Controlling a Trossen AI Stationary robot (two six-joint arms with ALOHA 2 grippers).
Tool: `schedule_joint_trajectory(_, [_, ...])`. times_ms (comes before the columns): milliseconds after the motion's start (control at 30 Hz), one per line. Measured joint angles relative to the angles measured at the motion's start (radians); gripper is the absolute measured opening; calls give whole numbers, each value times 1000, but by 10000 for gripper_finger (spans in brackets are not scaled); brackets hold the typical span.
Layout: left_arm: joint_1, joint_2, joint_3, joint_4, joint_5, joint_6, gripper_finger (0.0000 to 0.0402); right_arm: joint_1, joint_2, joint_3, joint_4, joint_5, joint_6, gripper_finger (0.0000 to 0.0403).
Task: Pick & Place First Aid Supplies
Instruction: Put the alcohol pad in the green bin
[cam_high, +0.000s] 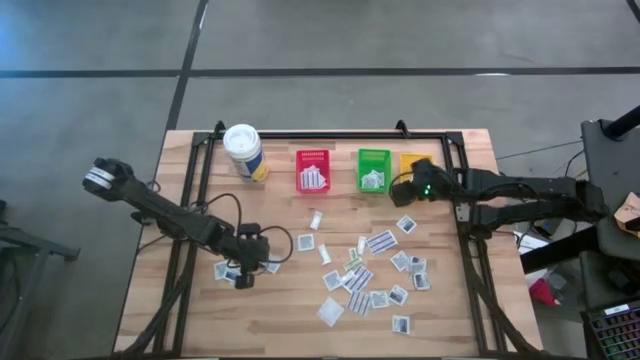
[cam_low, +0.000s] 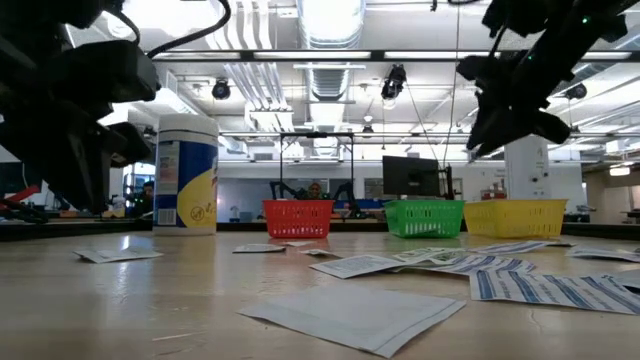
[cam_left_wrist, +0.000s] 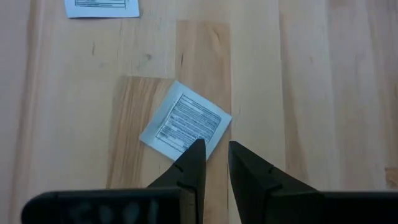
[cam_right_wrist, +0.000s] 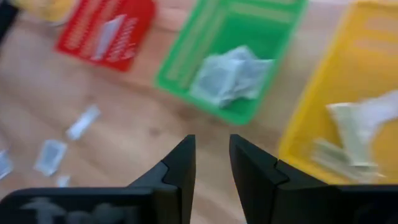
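Note:
Many small white first aid packets (cam_high: 372, 270) lie flat across the middle of the wooden table. My left gripper (cam_left_wrist: 214, 149) is open just above a square printed packet (cam_left_wrist: 185, 119) at the table's near left, its fingertips over the packet's corner. In the high view this gripper (cam_high: 241, 272) stands among a few packets. My right gripper (cam_right_wrist: 211, 142) is open with nothing between its fingers, raised over the table in front of the green bin (cam_right_wrist: 231, 43) and the yellow bin (cam_right_wrist: 348, 93); the high view shows that gripper (cam_high: 403, 192) near the bins.
Red (cam_high: 313, 170), green (cam_high: 373, 168) and yellow (cam_high: 413, 163) bins stand in a row at the far edge, each holding packets. A white canister with a yellow label (cam_high: 243, 150) stands at the far left. A black frame (cam_high: 455, 190) borders the table.

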Motion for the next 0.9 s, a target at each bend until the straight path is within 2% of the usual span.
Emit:
schedule_joint_trajectory(200, [0, 0, -52, 106, 11, -14, 64, 149, 64, -2, 162, 3, 11, 79])
schedule_joint_trajectory(400, [-1, 1, -111, 189, 52, -49, 64, 201, 160, -1, 334, 4, -44, 68])
schedule_joint_trajectory(700, [1, 1, -190, 307, 56, -55, 64, 213, 296, 47, 341, -2, -36, 64])
schedule_joint_trajectory(900, [14, 53, -229, 401, 50, -56, 64, 249, 406, 120, 344, -5, -54, 61])
